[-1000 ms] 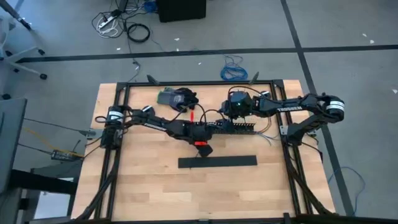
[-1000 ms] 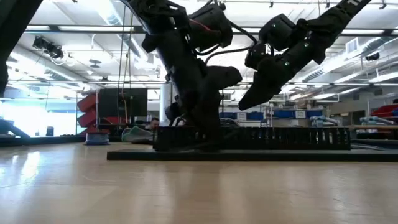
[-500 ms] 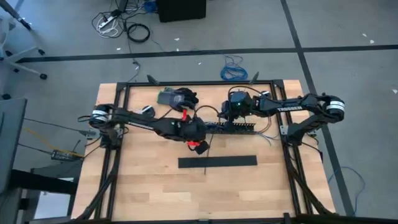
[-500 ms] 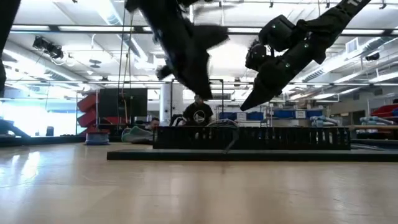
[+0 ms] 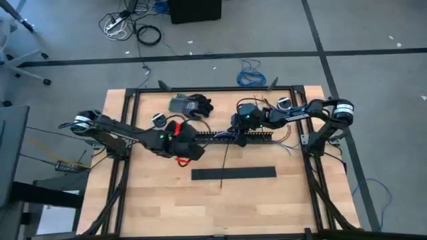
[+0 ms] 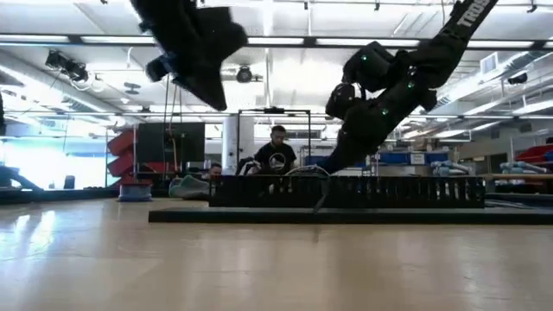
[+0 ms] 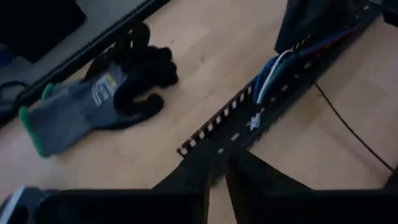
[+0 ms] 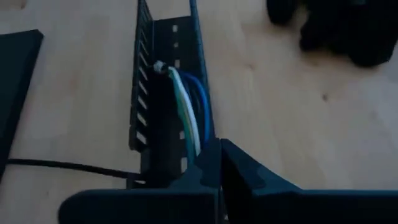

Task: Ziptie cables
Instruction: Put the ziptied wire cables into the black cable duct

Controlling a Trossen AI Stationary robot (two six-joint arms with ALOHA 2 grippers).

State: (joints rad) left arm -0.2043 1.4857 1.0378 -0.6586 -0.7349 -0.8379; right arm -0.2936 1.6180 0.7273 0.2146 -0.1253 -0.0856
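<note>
**Wires sit in the duct, right arm low over them**

The cables [image 8: 186,106] lie inside the slotted black duct [image 5: 233,137], blue, white and green strands side by side. The right gripper [image 8: 219,163] hangs over that duct, fingers pressed together. The left gripper [image 7: 217,171] hovers beside the duct's end, tips together too, near a grey glove [image 7: 99,102]. One ziptie [image 5: 223,160] crosses the flat black bar [image 5: 233,173].
</note>
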